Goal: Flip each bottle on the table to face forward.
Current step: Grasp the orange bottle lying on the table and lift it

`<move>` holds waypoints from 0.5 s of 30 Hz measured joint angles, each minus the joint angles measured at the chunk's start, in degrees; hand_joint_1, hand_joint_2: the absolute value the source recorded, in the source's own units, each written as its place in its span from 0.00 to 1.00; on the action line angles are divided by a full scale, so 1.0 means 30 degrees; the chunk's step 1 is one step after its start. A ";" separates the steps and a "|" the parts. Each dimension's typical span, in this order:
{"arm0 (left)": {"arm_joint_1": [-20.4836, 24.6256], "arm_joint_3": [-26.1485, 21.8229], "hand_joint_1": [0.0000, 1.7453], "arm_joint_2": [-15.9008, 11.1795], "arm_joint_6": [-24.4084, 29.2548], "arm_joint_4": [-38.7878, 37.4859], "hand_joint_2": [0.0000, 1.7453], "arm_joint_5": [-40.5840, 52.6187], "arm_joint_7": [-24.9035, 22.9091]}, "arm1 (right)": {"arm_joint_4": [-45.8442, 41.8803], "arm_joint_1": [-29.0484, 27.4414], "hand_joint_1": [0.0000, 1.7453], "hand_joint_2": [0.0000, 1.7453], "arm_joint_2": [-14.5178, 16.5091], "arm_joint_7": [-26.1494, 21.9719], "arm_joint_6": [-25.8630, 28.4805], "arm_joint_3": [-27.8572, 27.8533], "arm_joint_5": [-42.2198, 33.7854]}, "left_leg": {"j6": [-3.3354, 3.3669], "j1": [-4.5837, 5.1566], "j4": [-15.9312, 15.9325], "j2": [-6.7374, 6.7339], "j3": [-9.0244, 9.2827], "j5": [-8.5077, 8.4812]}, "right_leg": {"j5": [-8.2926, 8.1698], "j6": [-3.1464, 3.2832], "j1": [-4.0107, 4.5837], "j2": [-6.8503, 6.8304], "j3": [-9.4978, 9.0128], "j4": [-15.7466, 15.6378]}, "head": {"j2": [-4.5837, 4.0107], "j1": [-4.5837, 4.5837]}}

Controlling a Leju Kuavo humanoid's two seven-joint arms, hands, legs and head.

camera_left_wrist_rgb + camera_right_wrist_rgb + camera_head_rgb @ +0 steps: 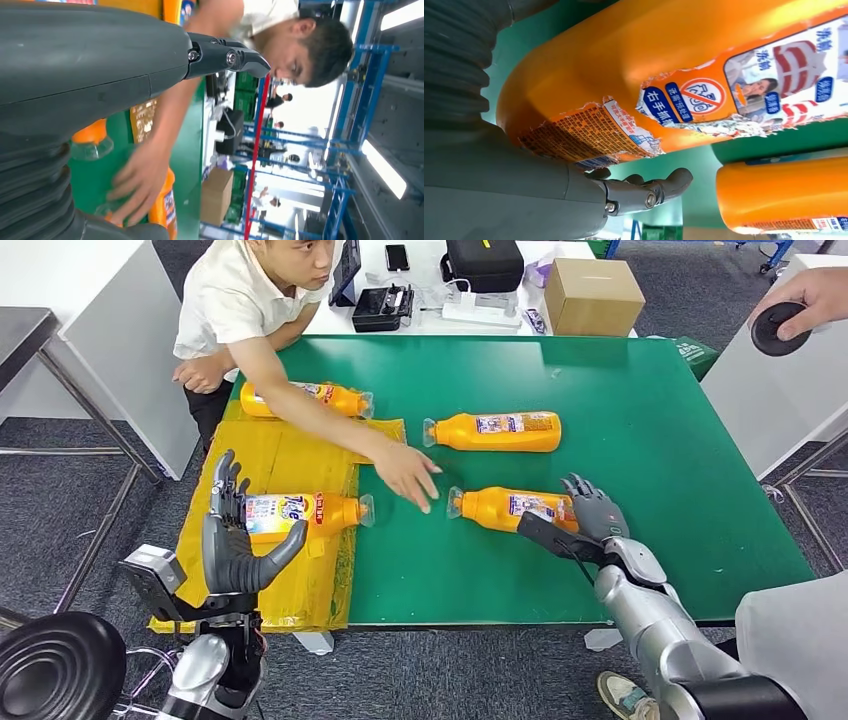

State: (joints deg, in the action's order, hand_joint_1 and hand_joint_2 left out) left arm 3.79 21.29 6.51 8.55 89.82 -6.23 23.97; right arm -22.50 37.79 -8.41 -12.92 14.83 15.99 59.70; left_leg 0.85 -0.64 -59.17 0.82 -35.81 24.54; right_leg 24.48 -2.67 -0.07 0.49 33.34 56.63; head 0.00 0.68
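Several orange bottles lie on their sides on the green table [660, 440]. The near left bottle [300, 515] rests on a yellow mat with its label up. My left hand [235, 535] stands beside its base with fingers spread, holding nothing. My right hand [592, 512] reaches around the base of the near right bottle [505, 508], whose torn label shows up close [634, 65]. The thumb [644, 190] sits just off it, with green table showing between. Two more bottles lie farther back, one at the left [305, 398] and one in the middle [495, 431]. A person's hand [408, 475] reaches in between the near bottles.
The yellow mat [260, 465] covers the table's left end. A cardboard box [593, 295] and black devices [385, 308] sit on the white table behind. Another person's hand holds a black disc [780, 328] at the right. A black stool [60, 665] stands at the lower left.
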 joint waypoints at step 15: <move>0.0488 0.0481 0.00 -0.0106 -0.2979 -0.0862 1.00 -0.3775 -0.1929 | 0.0417 0.0412 1.00 1.00 0.0729 -0.4295 -0.8270 -0.2297 -0.6148 | -0.0007 -0.0007 0.0008 -0.0127 0.0141 0.0008 | -0.0040 0.0053 0.0012 0.0101 -0.0092 -0.0007 | 0.0000 0.0000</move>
State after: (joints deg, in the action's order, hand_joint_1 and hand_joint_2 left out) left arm 5.25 22.74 6.20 -0.39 87.24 -17.56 18.18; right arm -21.25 39.02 -6.22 -25.81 -9.98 9.10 41.26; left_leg 0.82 -0.66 -59.14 0.44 -35.38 24.56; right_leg 24.36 -2.51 -0.03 0.79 33.06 56.61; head 0.00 0.68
